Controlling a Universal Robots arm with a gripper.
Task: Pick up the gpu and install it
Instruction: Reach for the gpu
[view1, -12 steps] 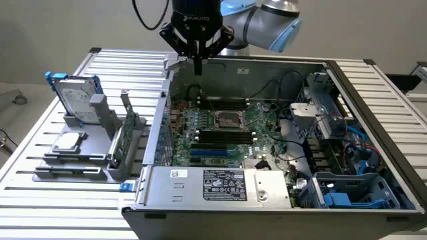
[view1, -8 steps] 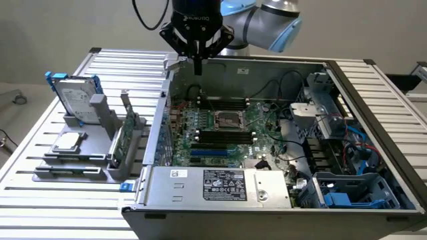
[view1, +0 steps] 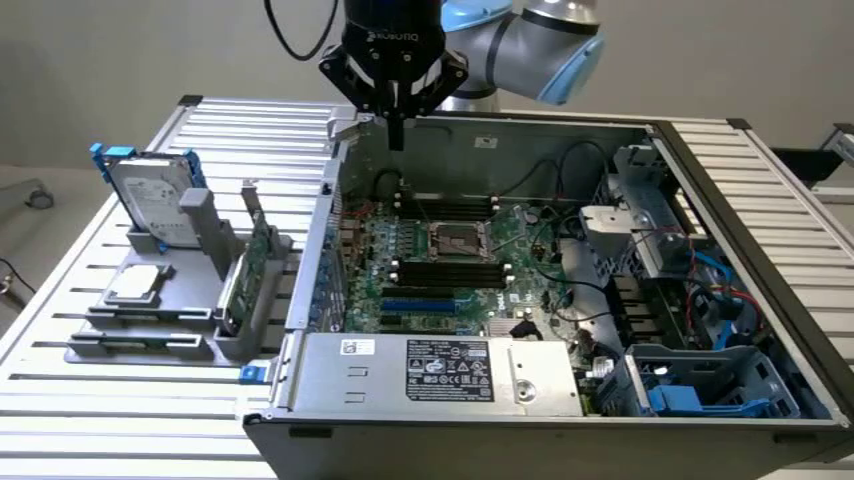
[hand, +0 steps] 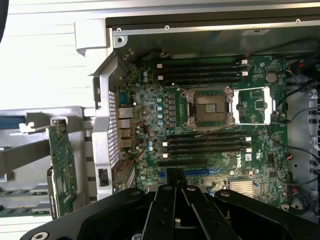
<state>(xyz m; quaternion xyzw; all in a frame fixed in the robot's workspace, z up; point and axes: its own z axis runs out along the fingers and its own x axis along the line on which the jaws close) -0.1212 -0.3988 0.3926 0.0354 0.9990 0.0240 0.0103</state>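
The gripper (hand: 175, 176), fingers pressed together with nothing between them, hangs over the motherboard (hand: 210, 145) — the gpu (hand: 62, 167) sits in a grey rack (hand: 25, 152) beyond the case wall (hand: 102, 150).

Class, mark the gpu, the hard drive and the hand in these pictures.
gpu (hand: 62, 165): wrist view, green board face.
hard drive (view1: 144, 192): exterior view, silver face.
hand (view1: 396, 138): exterior view, between its shut fingertips.

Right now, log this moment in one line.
gripper: shut, empty, over computer case | gpu: standing in rack beside case | install: not done
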